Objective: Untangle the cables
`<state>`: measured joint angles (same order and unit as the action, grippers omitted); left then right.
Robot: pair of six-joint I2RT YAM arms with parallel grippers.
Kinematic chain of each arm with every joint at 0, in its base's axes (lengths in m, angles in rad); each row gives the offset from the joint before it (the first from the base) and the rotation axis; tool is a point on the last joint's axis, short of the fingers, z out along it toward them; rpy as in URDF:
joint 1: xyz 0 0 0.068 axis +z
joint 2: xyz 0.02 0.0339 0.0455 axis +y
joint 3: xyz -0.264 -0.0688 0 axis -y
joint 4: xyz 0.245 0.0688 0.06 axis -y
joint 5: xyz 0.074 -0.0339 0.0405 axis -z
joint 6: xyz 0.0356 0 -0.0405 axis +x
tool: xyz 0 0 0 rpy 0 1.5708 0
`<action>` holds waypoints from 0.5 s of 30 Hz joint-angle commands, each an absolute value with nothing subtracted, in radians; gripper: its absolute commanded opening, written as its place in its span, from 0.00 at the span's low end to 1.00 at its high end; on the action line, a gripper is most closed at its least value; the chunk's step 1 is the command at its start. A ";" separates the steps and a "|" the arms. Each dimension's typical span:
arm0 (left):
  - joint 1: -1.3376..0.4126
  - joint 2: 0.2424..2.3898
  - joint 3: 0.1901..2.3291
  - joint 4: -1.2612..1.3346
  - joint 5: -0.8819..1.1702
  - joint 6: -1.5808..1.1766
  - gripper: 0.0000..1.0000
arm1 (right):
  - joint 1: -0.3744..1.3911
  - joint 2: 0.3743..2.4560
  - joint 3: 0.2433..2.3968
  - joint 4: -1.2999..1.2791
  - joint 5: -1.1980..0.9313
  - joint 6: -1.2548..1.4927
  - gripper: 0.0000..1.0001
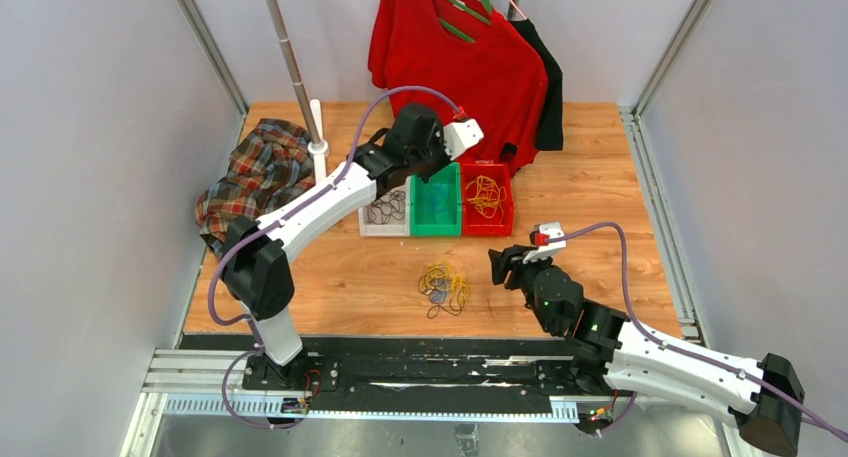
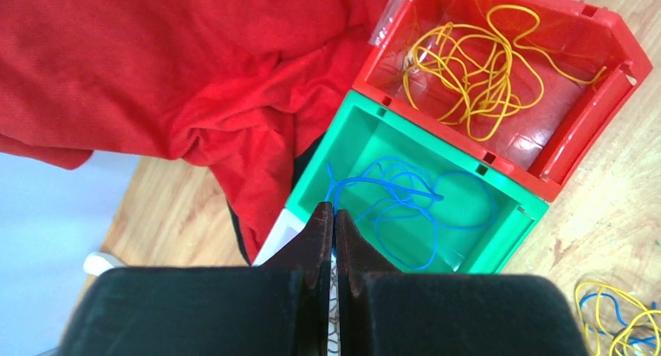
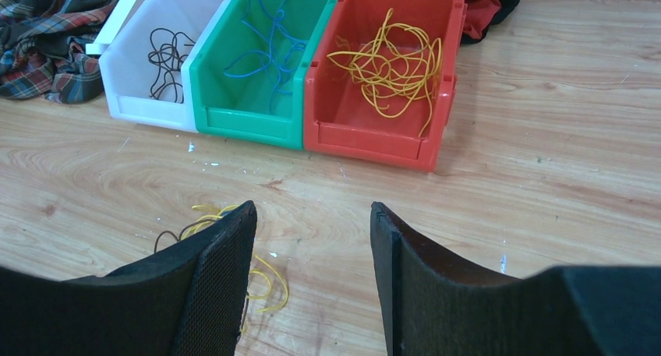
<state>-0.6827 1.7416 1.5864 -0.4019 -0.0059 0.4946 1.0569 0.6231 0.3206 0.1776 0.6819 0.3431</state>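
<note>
Three bins stand in a row. The white bin (image 3: 125,83) holds a black cable (image 3: 165,60), the green bin (image 3: 245,118) a blue cable (image 2: 405,204), and the red bin (image 3: 366,138) a yellow cable (image 2: 475,60). A tangle of yellow, blue and black cables (image 1: 443,285) lies on the wood nearer the arms. My left gripper (image 2: 334,209) hangs shut over the white and green bins' shared edge. A blue strand reaches its tips; I cannot tell if it is pinched. My right gripper (image 3: 312,216) is open and empty, well over the table just right of the tangle (image 3: 261,282).
A plaid shirt (image 1: 255,172) lies at the table's left. A red shirt (image 1: 460,57) and a black garment (image 1: 548,87) hang behind the bins. A metal pole (image 1: 290,57) stands at the back left. Metal rails edge the table.
</note>
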 commanded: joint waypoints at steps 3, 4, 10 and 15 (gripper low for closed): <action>-0.680 1.770 1.509 -0.361 0.030 0.441 0.00 | 1.037 0.623 0.337 0.160 0.701 0.341 0.56; -0.680 1.776 1.497 -0.359 0.032 0.433 0.01 | 1.037 0.626 0.341 0.157 0.701 0.339 0.56; -0.680 1.808 1.433 -0.306 0.024 0.428 0.01 | 1.031 0.636 0.356 0.153 0.696 0.333 0.56; -0.678 1.862 1.425 -0.259 0.021 0.431 0.00 | 1.029 0.644 0.365 0.149 0.689 0.333 0.56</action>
